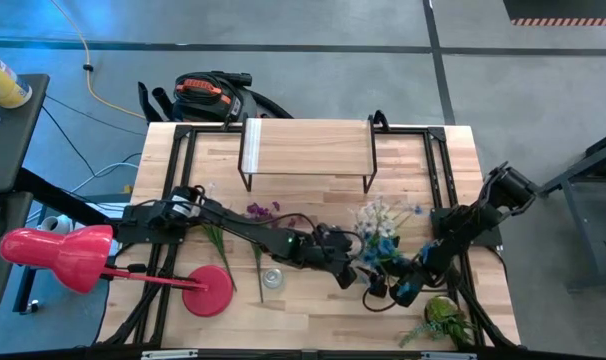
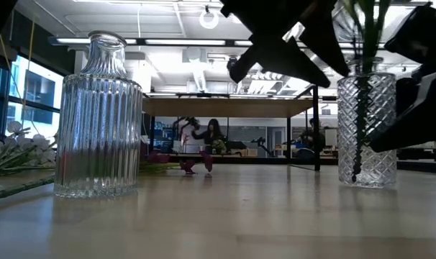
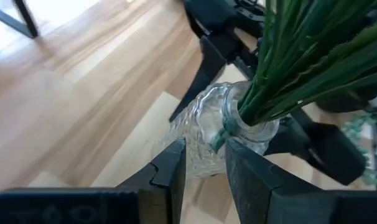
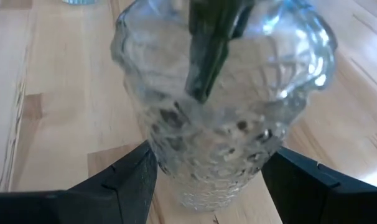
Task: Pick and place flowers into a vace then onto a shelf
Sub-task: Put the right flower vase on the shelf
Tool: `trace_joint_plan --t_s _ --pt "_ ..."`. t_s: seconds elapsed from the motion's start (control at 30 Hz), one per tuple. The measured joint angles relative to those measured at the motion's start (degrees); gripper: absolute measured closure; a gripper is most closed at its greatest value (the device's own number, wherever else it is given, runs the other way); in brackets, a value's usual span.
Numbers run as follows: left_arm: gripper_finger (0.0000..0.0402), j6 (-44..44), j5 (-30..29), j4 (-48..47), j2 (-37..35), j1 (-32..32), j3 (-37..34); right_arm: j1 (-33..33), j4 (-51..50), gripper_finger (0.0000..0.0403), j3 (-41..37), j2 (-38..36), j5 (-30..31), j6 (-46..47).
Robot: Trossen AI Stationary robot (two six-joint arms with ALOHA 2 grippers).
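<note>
2 dark arms, black cables

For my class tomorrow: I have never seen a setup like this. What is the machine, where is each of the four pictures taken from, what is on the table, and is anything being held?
It is a robot with two dark arms working at a wooden table. One picture looks straight down, one looks level along the tabletop, and two come from cameras on the arms' wrists.

The right gripper has its fingers on either side of a bumpy glass vase. The left gripper has its fingers at the vase by its rim, and a bundle of green flower stems stands in the vase; their blue and white blossoms show from above.

Also on the table are a second, ribbed glass vase, empty, a low wooden shelf at the back, loose purple flowers, a small potted plant and a red desk lamp.
</note>
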Motion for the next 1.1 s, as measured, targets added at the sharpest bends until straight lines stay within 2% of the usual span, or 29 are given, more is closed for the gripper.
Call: trace_joint_plan --t_s 0.17,0.43,0.63,0.83,1.1 --pt "0.0257 -0.01 -2.01 -1.86 -0.10 0.05 0.00 -1.50 0.21 0.0146 0.05 -0.05 -0.99 2.58" --pt "0.0257 -0.02 -1.69 -2.83 -0.13 0.44 0.04 -2.89 0.63 0.0146 0.08 -0.05 -1.91 2.73" --pt "0.0257 -0.07 -2.17 -3.25 -0.11 0.46 0.02 -3.26 0.70 0.0146 0.05 0.01 -0.72 4.70" --pt "0.0257 1.33 -5.32 -3.72 -0.94 0.39 -0.23 -3.30 1.69 0.0156 -0.02 0.14 0.70 5.82" --pt "0.0257 -2.22 -7.45 -13.26 -4.31 0.39 -0.35 -3.28 1.78 0.0160 -0.06 0.16 2.01 5.83"
